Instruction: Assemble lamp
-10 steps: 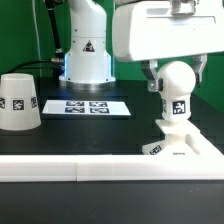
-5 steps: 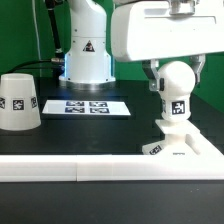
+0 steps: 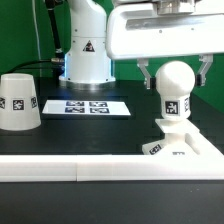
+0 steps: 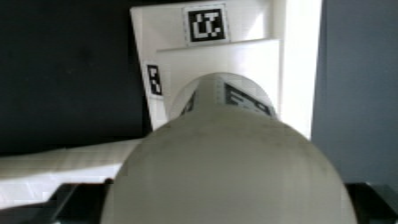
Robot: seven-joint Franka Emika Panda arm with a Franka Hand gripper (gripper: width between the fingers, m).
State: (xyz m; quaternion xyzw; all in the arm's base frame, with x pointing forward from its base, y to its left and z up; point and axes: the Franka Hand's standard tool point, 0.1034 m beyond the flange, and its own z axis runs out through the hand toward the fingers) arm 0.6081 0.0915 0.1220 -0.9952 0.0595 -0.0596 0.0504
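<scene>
The bulb (image 3: 174, 95) is seen standing upright on the base (image 3: 185, 148). It looks to be made of hard white plastic, so it is judged to be light and stiff, not soft. Its round head is smooth, so it may be slippery. It could slide out if it is squeezed above or below the fattest part. It is best held across the middle of the round head, with one finger on each side. The neck below is thinner, and a tag is stuck there. It cannot be told if the bulb is fully fixed into the base.

The hand (image 3: 176, 80) is closed around the head. A finger is seen at each side, and the ball seems to be touched. The bulb is gripped.

The base is laid flat near the desk (image 3: 70, 140) edge where the rail (image 3: 60, 168) runs, toward the corner at the exterior view's right. The shade (image 3: 18, 102) is set well apart, toward the exterior view's left. The marker board (image 3: 88, 106) is laid between them, farther back.
</scene>
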